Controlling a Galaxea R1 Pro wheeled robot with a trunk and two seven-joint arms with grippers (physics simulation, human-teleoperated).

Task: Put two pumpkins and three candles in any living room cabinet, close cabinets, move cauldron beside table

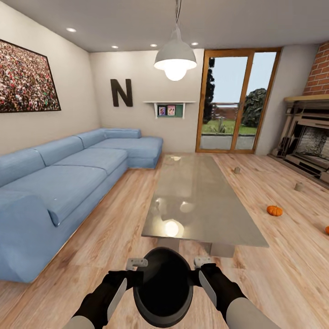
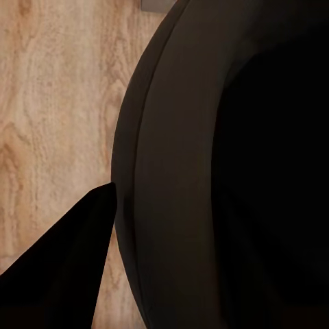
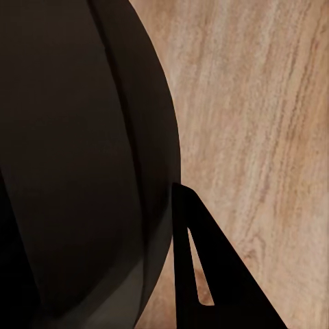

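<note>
Both grippers, left (image 1: 122,289) and right (image 1: 205,285), have fingers clamped on the cauldron (image 1: 163,285); at 12 o'clock, the table (image 1: 201,201) edge could knock it loose.

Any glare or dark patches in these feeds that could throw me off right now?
Head view: the lamp mirrors as a bright spot on the glass table, and straight lines bow near the edges. Left wrist view: the cauldron is nearly black, with no inside detail. Right wrist view: the same dark cauldron; the floor is evenly lit and sharp.
</note>
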